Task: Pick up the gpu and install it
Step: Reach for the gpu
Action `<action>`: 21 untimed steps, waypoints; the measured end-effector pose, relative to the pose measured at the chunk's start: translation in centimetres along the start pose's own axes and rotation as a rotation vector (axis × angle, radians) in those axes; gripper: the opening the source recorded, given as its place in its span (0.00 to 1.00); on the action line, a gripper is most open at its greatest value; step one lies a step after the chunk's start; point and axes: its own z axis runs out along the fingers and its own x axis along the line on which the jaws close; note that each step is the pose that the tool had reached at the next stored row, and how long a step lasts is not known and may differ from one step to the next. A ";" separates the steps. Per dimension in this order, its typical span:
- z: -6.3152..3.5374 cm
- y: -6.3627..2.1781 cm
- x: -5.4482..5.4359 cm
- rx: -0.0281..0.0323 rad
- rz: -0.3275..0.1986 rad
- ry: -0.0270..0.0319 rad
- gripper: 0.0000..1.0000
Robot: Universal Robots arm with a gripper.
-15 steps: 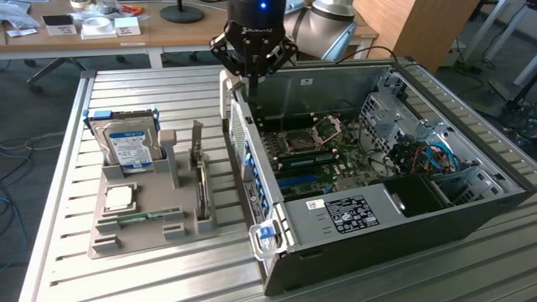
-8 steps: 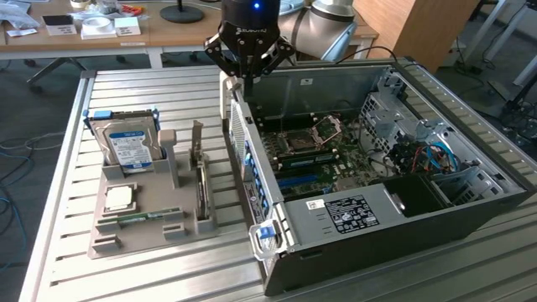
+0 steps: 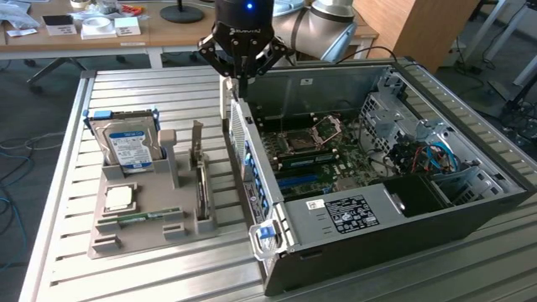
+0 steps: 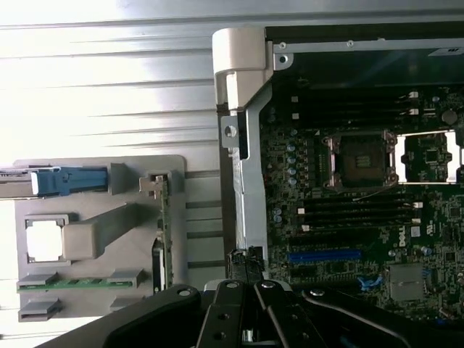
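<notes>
"DELL" lettering on motherboard (image 4: pixel 362 196); case sticker (image 3: pixel 351 212) print unreadable.

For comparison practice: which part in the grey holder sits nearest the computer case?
The gpu, standing on edge; the hard drive, processor and RAM stick sit farther.

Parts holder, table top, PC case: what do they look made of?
The parts holder is flat matte grey with blocky moulded posts, so likely plastic, possibly printed. The table top is bright silver ribbed slats with a soft sheen and looks like extruded aluminium. The PC case is dark and painted outside, with bare grey sheet metal inside, probably steel.
</notes>
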 end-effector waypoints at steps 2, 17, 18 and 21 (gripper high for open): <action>0.01 -0.02 0.3 0.0000 0.000 0.0000 0.11; 0.07 -0.22 2.9 0.0000 0.000 0.0000 0.11; 0.07 -0.24 3.1 0.0000 0.000 0.0000 0.11; 0.08 -0.28 3.6 0.0000 0.000 0.0001 0.11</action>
